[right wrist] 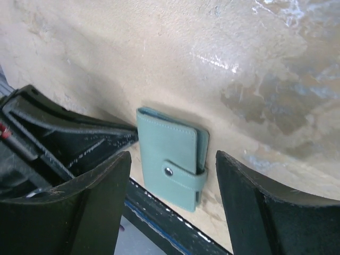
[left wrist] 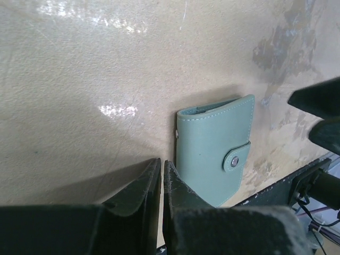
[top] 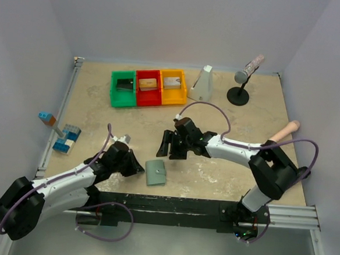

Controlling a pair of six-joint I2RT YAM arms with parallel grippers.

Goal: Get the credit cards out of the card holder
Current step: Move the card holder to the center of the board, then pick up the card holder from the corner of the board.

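Note:
The card holder (top: pixel 155 172) is a small grey-green wallet lying flat near the table's front edge, folded shut with its snap tab fastened. No card shows at it. My left gripper (top: pixel 136 166) is shut and empty, its tips on the table just left of the wallet (left wrist: pixel 212 149). My right gripper (top: pixel 168 147) is open, hovering above and behind the wallet (right wrist: pixel 170 154), which shows between its two fingers. A silver-grey card (top: pixel 172 81) lies in the yellow bin and a black flat piece (top: pixel 124 83) in the green bin.
Green (top: pixel 113 91), red (top: pixel 147 97) and yellow (top: pixel 173 97) bins stand in a row at the back; a tan card (top: pixel 148 83) lies in the red one. A white wedge (top: pixel 203 83) and a microphone stand (top: pixel 238 96) are at the back right. Blue bricks (top: pixel 67 139) lie left. The black rail (top: pixel 170 204) runs just before the wallet.

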